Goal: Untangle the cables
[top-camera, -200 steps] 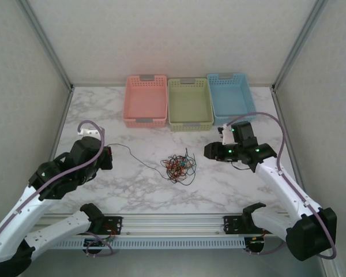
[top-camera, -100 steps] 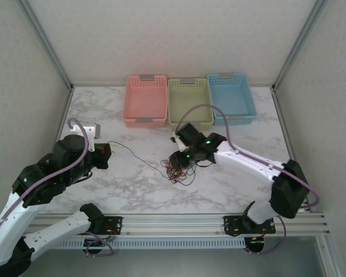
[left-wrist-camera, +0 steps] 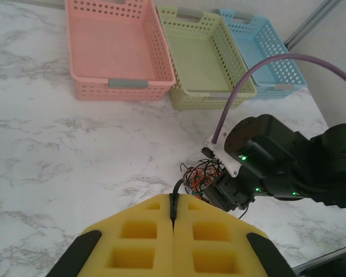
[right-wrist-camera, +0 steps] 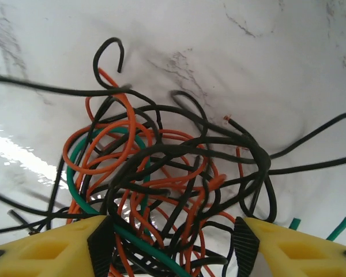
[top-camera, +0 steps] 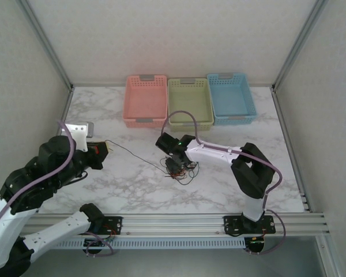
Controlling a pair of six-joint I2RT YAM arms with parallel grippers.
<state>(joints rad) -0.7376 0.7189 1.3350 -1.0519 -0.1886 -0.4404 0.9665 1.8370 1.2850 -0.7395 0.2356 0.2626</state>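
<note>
While the left gripper (left-wrist-camera: 173, 214) pinches one black cable (left-wrist-camera: 174, 199) aside by its end, the right gripper (right-wrist-camera: 170, 234) straddles the tangle (right-wrist-camera: 161, 167), jaws spread, likely to anchor it.

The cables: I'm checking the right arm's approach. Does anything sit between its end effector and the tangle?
Nothing visible does. The right end effector is open directly over the cables, its fingers on either side of the tangle on the bare marble table.
</note>
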